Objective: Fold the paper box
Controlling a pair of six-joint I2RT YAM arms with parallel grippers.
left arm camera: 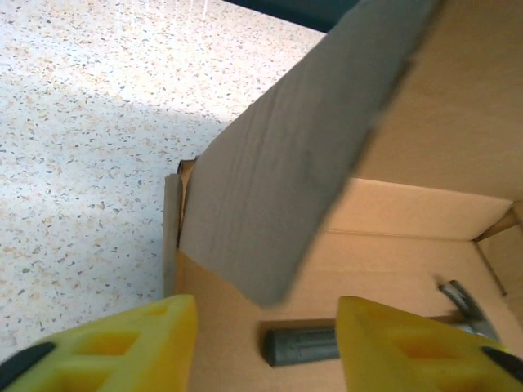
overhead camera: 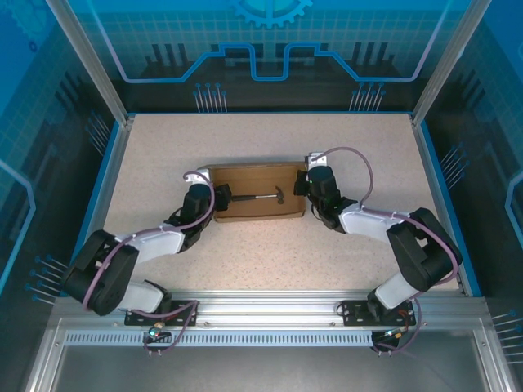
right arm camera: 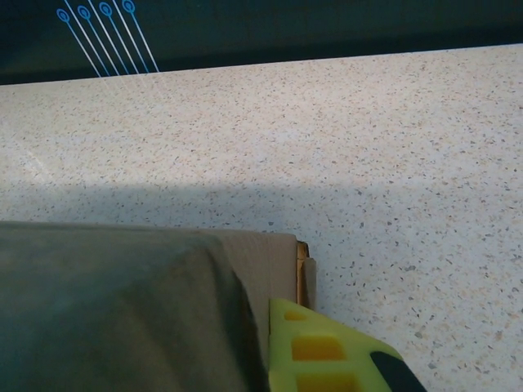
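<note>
Paper box (overhead camera: 257, 192) sits mid-table (overhead camera: 245, 139), walls up, hammer (overhead camera: 260, 198) inside (odd cargo); left-end flap (left arm camera: 278, 171) leans over, untucked, so closing remains, I reckon; left gripper (left arm camera: 265, 331) fingers spread, empty; right gripper (overhead camera: 303, 186) closed at the right end.

Speckled beige table (overhead camera: 270, 245), blue-edged, carries one item directly: the brown paper box (overhead camera: 261, 180), lying near centre.

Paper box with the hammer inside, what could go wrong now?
The left tool stands open, so the raised flap might flop back instead of staying folded. The hammer lying inside the paper box could slide and block a flap from tucking in.
</note>
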